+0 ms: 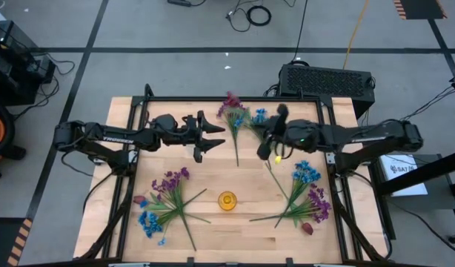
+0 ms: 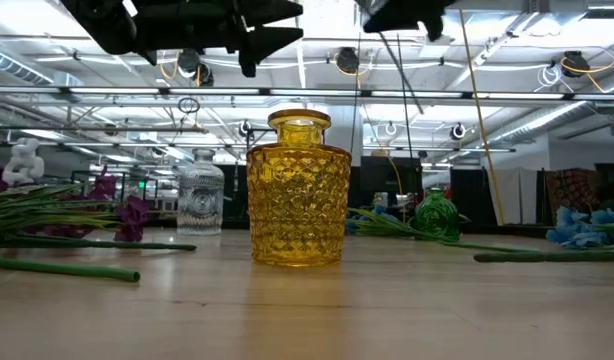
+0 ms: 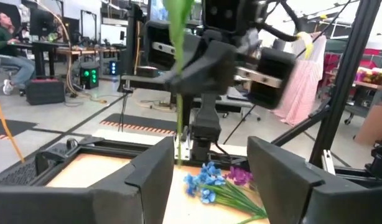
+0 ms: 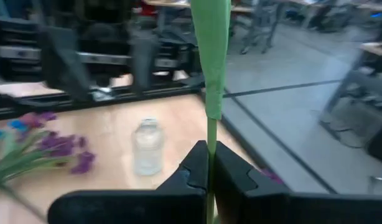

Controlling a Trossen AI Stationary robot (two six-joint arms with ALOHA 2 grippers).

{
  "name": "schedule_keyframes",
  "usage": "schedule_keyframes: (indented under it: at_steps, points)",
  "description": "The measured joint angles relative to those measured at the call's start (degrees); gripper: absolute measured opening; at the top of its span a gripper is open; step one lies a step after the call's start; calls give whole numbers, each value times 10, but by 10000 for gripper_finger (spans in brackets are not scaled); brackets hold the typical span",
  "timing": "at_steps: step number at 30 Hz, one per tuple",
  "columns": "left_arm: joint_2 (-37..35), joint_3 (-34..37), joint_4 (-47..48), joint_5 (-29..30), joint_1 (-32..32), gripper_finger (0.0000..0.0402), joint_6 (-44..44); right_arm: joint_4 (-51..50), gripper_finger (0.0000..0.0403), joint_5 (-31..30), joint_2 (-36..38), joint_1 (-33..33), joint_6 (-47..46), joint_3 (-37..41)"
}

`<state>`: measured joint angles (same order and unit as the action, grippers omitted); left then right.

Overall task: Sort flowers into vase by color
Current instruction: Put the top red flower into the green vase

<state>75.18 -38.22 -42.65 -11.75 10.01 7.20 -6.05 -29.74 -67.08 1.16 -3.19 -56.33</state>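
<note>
R gripper [image 4: 211, 171] is clamped on a thin green flower stem [image 4: 211, 134] above the bench, L gripper [image 1: 203, 141] open alongside; stem's light & bendy, so prob best gripped low, not by the blossom.

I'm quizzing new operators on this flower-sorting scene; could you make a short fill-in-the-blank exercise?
1. The right hand is shut on a flower's thin green ____.
2. The left hand stands ____, holding nothing.
3. The vase nearest the low camera is ____ glass.
4. The clear vase stands ____ on the table.

Missing words: stem; open; yellow; upright
</note>
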Motion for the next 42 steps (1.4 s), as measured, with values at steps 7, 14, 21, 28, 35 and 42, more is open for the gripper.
schedule_keyframes:
  at_steps: [7,14,21,28,35,42]
  points:
    - [-21,0,34,0,0,212,0,177,1,-1,98,-34,7,190]
    - [-22,0,37,0,0,212,-1,333,0,16,145,-73,4,327]
    - [-22,0,38,0,1,212,-5,411,0,13,145,-76,14,370]
    - [-22,0,37,0,1,212,-6,396,0,9,136,-99,39,371]
    - [-22,0,37,1,1,212,-6,417,0,9,105,-110,29,371]
    - [-22,0,37,3,1,212,-6,455,0,10,89,-110,35,371]
